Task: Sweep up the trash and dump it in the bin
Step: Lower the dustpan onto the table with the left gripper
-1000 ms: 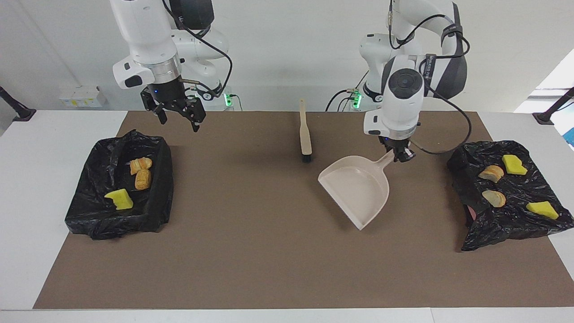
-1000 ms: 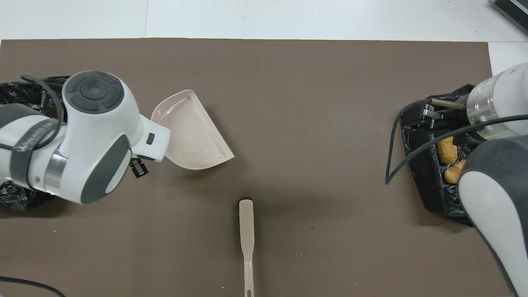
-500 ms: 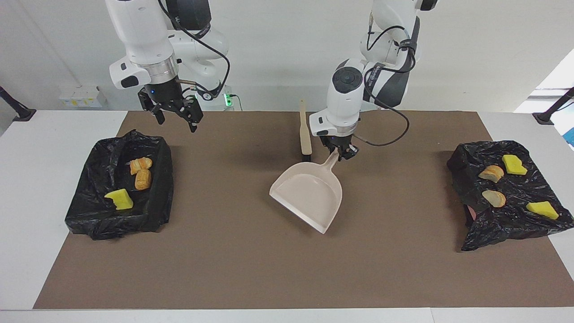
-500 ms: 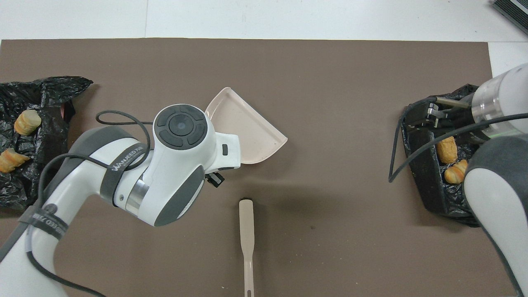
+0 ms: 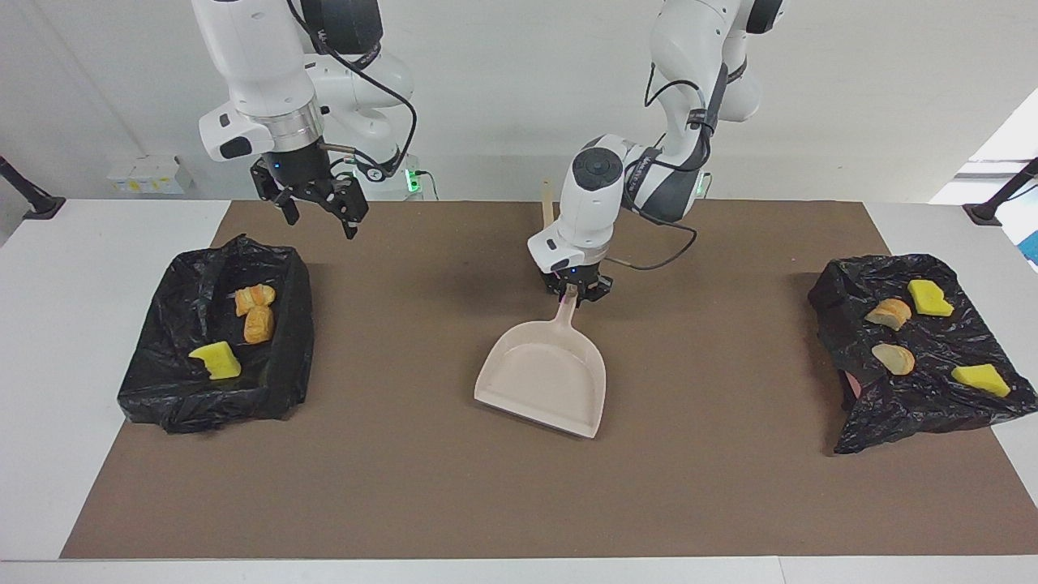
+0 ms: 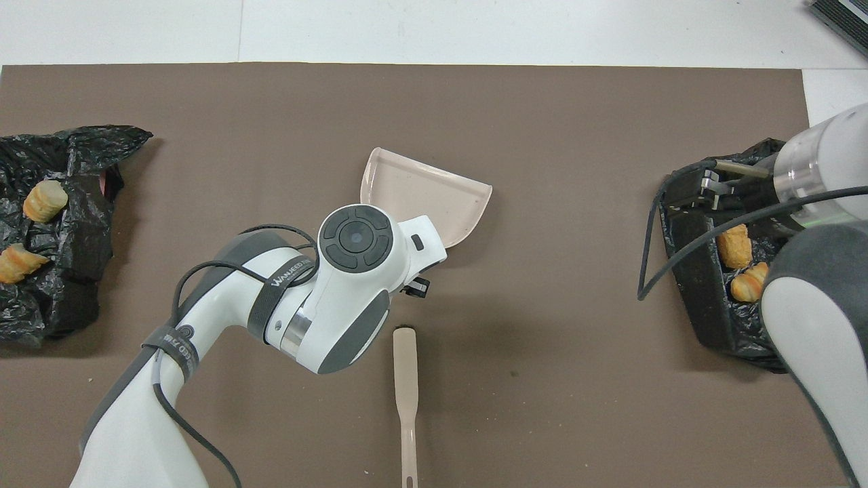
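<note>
Dustpan (image 5: pixel 545 373) smooth beige plastic, mid-mat, open mat all around | left claw (image 5: pixel 575 289) clamped on its handle | right claw (image 5: pixel 318 207) apart, over the mat's edge toward the right arm's end

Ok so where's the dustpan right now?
The dustpan sits mid-mat, its handle clamped in the left gripper, with the brush lying nearer to the robots.

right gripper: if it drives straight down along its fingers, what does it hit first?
Likely bare brown mat, or the rim of the black-bagged bin just below. The right gripper hangs open, pointing down near that bin's inner long side; depth is unclear, so I can't say which.
</note>
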`<act>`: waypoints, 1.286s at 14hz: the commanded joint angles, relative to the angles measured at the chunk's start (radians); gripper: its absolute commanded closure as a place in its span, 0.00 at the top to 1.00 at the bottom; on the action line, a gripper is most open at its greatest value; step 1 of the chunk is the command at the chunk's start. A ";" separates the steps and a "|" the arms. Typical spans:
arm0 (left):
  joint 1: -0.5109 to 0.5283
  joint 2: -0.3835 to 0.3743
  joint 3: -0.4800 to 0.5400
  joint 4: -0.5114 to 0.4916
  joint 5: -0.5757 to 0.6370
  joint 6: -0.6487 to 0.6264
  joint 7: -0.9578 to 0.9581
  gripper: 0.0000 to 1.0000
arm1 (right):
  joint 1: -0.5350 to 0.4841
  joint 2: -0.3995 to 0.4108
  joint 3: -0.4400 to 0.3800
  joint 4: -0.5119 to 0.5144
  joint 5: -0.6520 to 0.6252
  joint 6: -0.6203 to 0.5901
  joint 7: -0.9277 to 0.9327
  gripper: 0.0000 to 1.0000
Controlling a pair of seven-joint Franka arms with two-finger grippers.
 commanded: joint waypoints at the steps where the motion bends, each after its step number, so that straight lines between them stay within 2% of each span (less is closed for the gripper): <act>1: 0.003 -0.043 0.012 -0.081 -0.089 0.087 -0.030 0.00 | -0.011 -0.002 0.003 -0.002 0.024 0.000 -0.038 1.00; 3: 0.002 -0.031 0.010 -0.107 -0.105 0.129 -0.035 0.00 | -0.011 -0.002 0.003 -0.002 0.024 0.000 -0.036 1.00; 4: 0.002 -0.020 0.012 -0.107 -0.105 0.133 -0.035 0.06 | -0.011 -0.003 0.003 -0.002 0.024 0.000 -0.036 1.00; 5: 0.002 -0.017 0.012 -0.104 -0.105 0.142 -0.033 0.99 | -0.011 -0.002 0.003 0.000 0.024 0.000 -0.036 1.00; 9: 0.005 -0.037 0.021 -0.083 -0.104 0.103 -0.017 1.00 | -0.028 -0.002 0.001 0.000 0.024 0.000 -0.035 1.00; 11: 0.019 -0.064 0.027 -0.044 -0.104 0.025 -0.018 1.00 | -0.039 -0.002 0.001 0.000 0.024 0.000 -0.035 1.00; 14: 0.084 -0.081 0.027 0.002 -0.100 -0.066 -0.018 1.00 | -0.040 -0.002 0.001 0.000 0.024 0.000 -0.035 1.00; 18: 0.219 -0.110 0.027 0.016 -0.090 -0.071 -0.014 1.00 | -0.043 0.000 0.001 0.000 0.024 0.000 -0.035 1.00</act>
